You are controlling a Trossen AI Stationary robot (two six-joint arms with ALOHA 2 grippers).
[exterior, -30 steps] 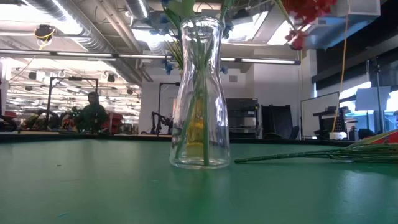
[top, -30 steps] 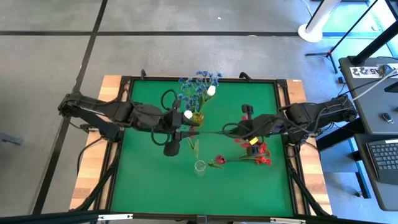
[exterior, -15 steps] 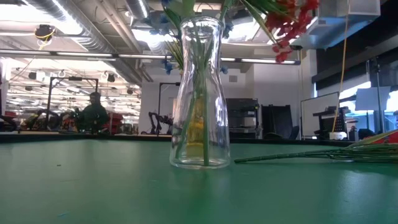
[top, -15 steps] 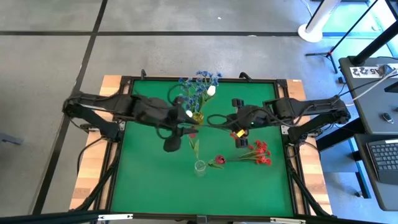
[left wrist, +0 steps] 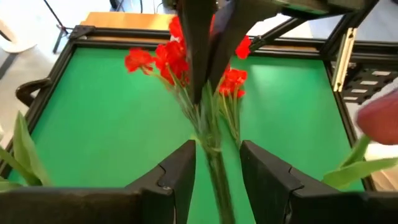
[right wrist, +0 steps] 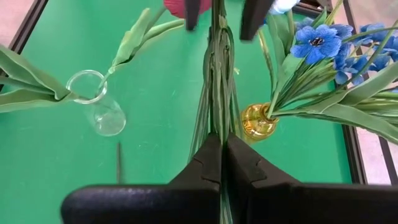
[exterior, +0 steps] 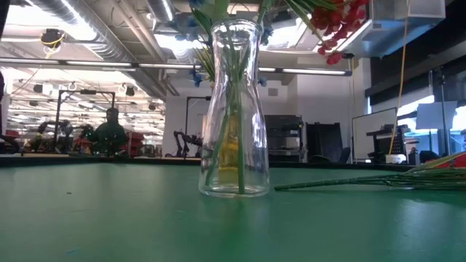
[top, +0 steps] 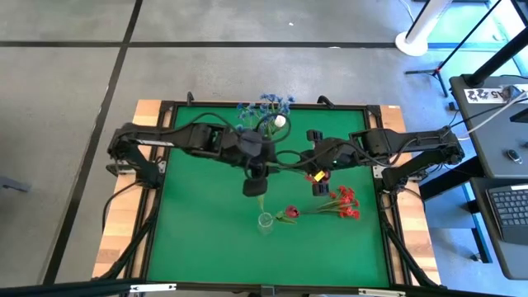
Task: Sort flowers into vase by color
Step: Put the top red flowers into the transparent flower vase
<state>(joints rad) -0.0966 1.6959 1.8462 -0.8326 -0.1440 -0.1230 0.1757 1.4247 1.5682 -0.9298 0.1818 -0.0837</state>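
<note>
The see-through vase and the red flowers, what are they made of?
The vase looks like clear glass: smooth, shiny, and the stems inside show through. The red flowers look like fake ones, cloth or plastic; their colour is very flat and even, but I can't be sure.

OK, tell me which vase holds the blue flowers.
The amber vase at the table's far side holds the blue flowers; the clear vase nearer the front carries a red bud.

a white sign (top: 496, 93) on the dark desk right of the table bears digits.
</note>
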